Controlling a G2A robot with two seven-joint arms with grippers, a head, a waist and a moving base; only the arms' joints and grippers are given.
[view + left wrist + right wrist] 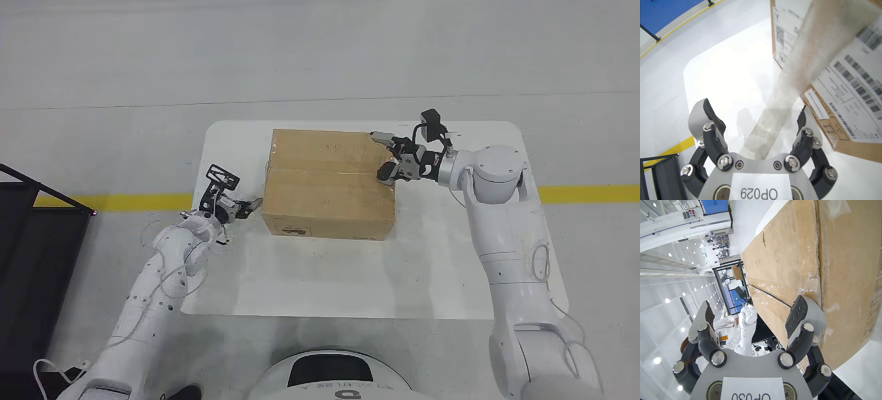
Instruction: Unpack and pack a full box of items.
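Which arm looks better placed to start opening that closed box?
Right, probably. Its jaws stand open at the end of the box's top seam; the left jaws are open beside its labelled side.

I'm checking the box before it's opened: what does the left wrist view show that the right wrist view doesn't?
Left wrist view: printed labels on a side of the cardboard box, and a pale blurred strip running through the open left gripper. Right wrist view: the taped seam between the closed top flaps, by the open right gripper. Both: the cardboard box on the white table.
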